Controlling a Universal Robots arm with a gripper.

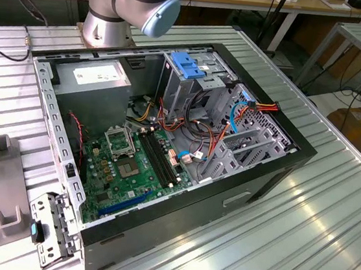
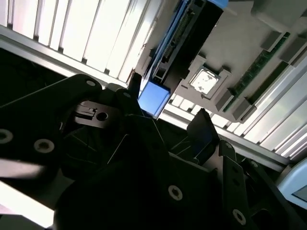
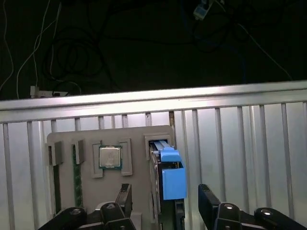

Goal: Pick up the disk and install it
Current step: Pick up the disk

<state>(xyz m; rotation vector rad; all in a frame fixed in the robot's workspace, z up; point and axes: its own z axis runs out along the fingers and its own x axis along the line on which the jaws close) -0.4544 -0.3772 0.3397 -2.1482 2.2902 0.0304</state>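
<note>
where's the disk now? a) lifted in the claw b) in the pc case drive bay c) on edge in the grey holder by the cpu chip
c, the disk stands on edge in a slot of the grey holder beside the cpu chip, and the open claw is not gripping it.

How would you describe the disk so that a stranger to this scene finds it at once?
Start at the slatted metal table, then find the grey holder tray lying on it. The disk stands on edge in the tray's slot beside the square processor chip; alone among its neighbours, it wears bright blue plastic.
</note>
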